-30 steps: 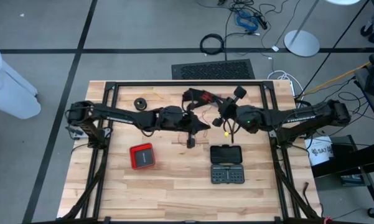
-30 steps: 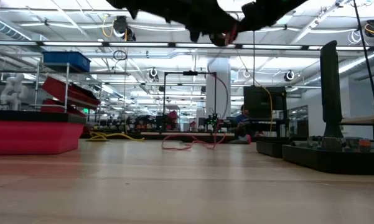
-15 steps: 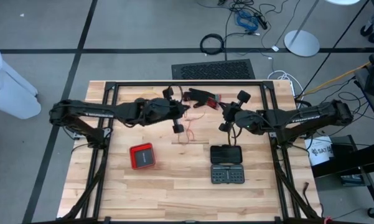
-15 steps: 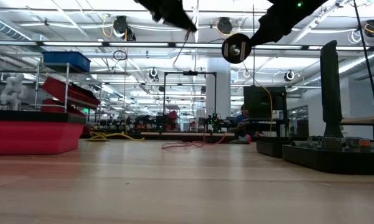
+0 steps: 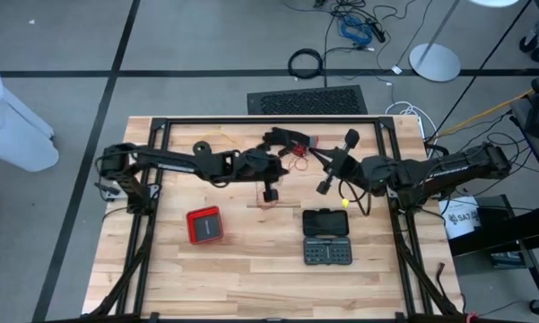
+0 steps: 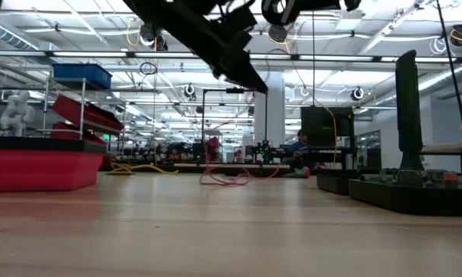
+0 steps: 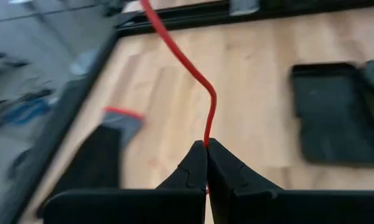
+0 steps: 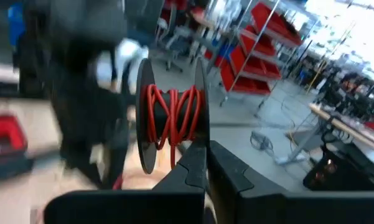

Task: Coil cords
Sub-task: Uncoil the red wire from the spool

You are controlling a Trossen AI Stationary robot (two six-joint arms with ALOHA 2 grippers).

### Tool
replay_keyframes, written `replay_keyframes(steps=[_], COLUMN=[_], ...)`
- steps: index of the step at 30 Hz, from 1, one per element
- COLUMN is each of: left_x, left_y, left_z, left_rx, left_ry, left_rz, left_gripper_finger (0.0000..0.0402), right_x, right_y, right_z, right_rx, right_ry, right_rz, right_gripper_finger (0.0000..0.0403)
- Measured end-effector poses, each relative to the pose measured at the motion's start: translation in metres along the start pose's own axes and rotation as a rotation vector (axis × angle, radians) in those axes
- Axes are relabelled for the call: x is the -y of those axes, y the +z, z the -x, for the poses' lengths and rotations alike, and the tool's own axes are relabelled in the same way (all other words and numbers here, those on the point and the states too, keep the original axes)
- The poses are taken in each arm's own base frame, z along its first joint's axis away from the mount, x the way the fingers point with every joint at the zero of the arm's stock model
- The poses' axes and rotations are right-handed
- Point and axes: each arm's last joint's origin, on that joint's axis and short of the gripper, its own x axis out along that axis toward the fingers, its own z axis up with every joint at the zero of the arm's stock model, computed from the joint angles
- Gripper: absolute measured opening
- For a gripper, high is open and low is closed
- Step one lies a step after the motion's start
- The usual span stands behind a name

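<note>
My right gripper [image 5: 312, 150] is shut on a small black spool [image 8: 171, 115] wound with red cord, high above the table's far middle; it also shows in the low view [image 6: 277, 9]. My left gripper [image 5: 290, 169] is shut on the red cord's free strand [image 7: 199, 87], close to the spool and lower [image 6: 257, 86]. Slack red cord [image 5: 269, 202] lies in loops on the table below [image 6: 231, 178]. A small round black bundle [image 5: 202, 147] lies on the table at the far left, partly under my left arm. My left gripper pinches the single red strand [image 7: 206, 140] between its two fingertips. The fingers slant down toward the table's right. The strand runs on past the tips in a soft bend, clear of the table. My right gripper holds the spool at its fingertips; they seem to pinch the rim of one flange [image 8: 202, 140]. The fingers come about level from the table's right. The spool is lifted clear, its axis level and across the fingers.
A black glove with a red cuff [image 5: 285, 139] lies at the far middle. A black bit case [image 5: 327, 235] lies open at the near right [image 6: 415, 192]. A red box [image 5: 204, 224] sits at the near left [image 6: 38, 169]. A black frame [image 5: 251, 121] rims the table.
My left gripper, shut on the strand, has swung toward the table's far left and then come back right and down beside the spool. My right gripper has lifted the spool higher. The slack cord on the table has shifted with the pulls.
</note>
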Motion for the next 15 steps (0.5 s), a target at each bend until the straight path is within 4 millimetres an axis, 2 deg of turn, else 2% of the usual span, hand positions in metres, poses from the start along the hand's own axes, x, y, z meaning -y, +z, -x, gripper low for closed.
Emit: replay_keyframes(steps=[3, 7, 15], left_x=[0.009, 0.024, 0.044], left_y=[-0.004, -0.001, 0.026], left_z=[-0.015, -0.021, -0.004], left_rx=[0.050, 0.120, 0.207], left_ry=[-0.083, -0.179, -0.270], left_rz=[0.006, 0.012, -0.049], left_gripper_finger=[0.0000, 0.0000, 0.0000], right_x=[0.005, 0.014, 0.020], right_y=[0.006, 0.006, -0.015], right_z=[-0.002, -0.009, -0.032], right_rx=[0.049, 0.039, -0.104], right_ry=[-0.031, -0.140, -0.209], right_rz=[-0.017, 0.029, 0.127], right_gripper_finger=[0.0000, 0.0000, 0.0000])
